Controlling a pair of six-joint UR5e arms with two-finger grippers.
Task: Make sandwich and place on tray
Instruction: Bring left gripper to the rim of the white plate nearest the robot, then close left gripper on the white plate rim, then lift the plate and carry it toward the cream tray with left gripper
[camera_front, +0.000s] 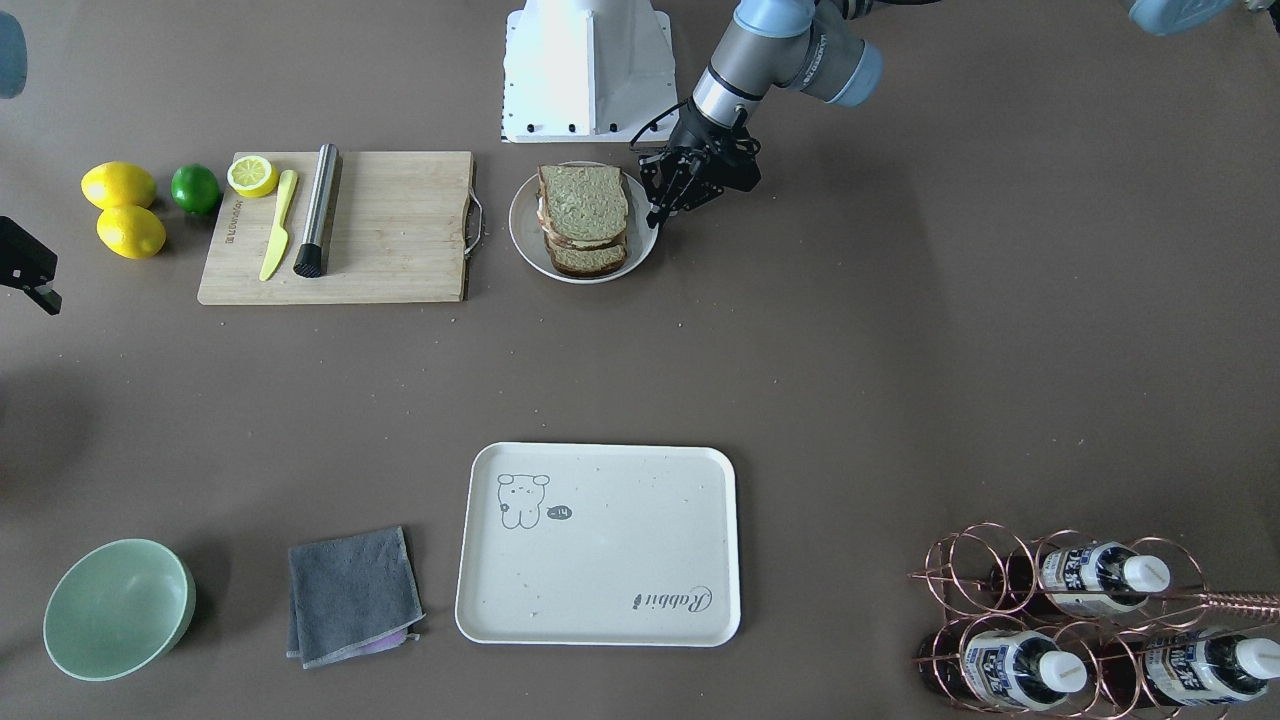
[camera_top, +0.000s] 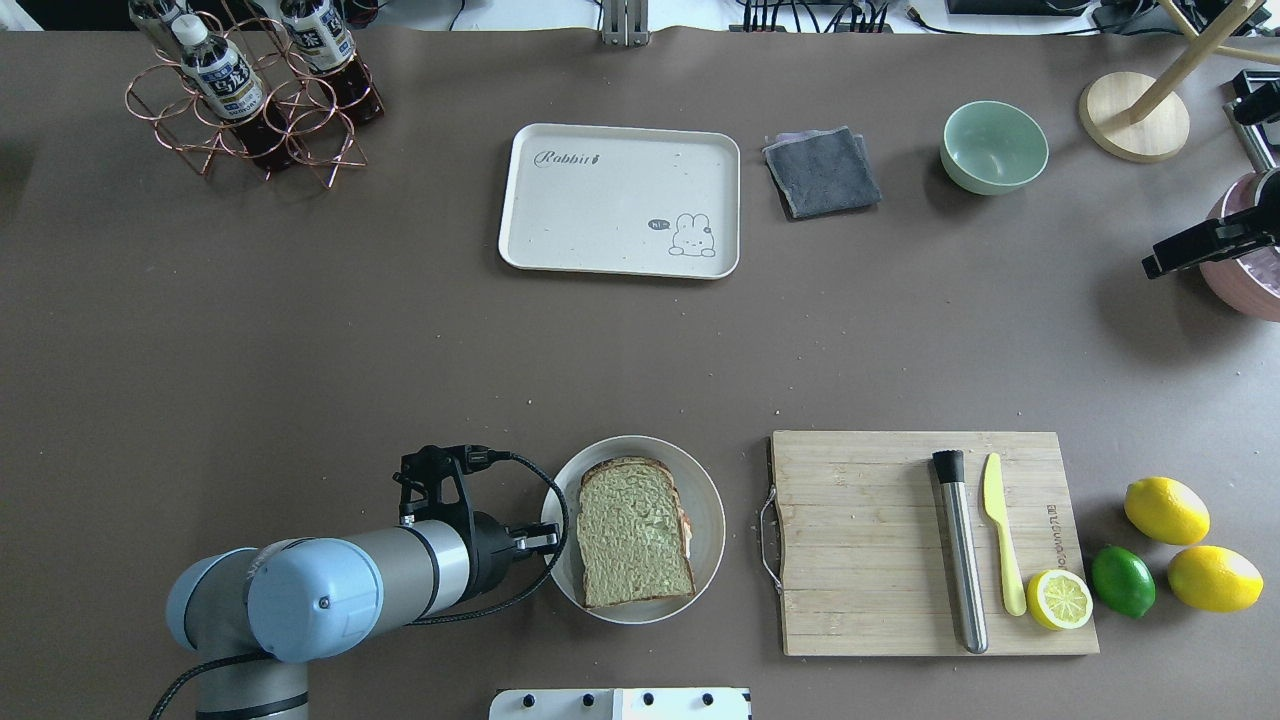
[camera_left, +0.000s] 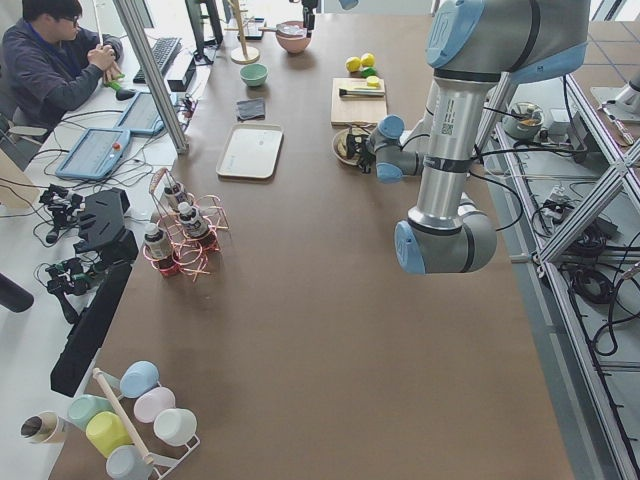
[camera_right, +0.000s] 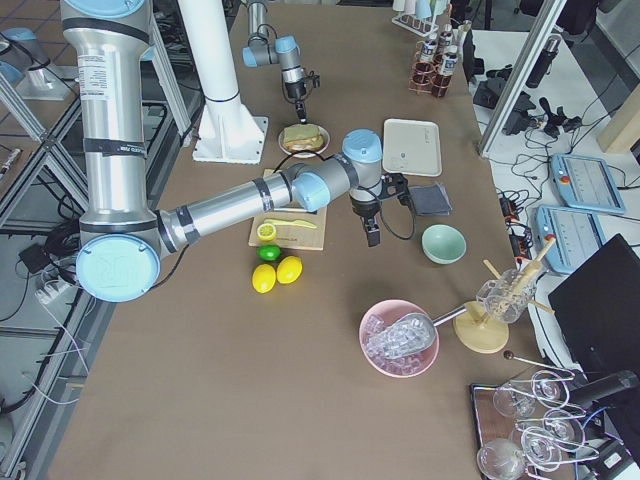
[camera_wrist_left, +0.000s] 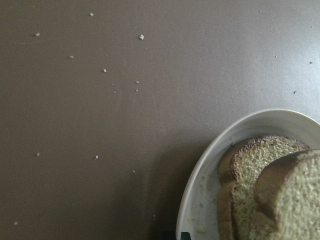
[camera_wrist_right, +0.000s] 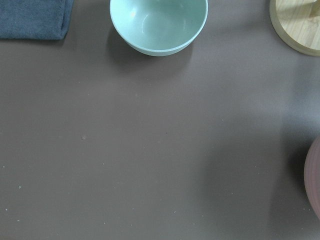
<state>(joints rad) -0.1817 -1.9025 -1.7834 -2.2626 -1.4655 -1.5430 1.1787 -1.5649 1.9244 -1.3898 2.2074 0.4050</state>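
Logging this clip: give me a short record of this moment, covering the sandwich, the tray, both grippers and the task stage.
sandwich: assembled, slices stacked on the round white plate
tray: nothing on it, across the table from the plate
left gripper: low beside the plate's rim, apart from the sandwich; shut
right gripper: over bare table near the grey cloth and green bowl; state unclear
task stage: sandwich made, not yet on the tray
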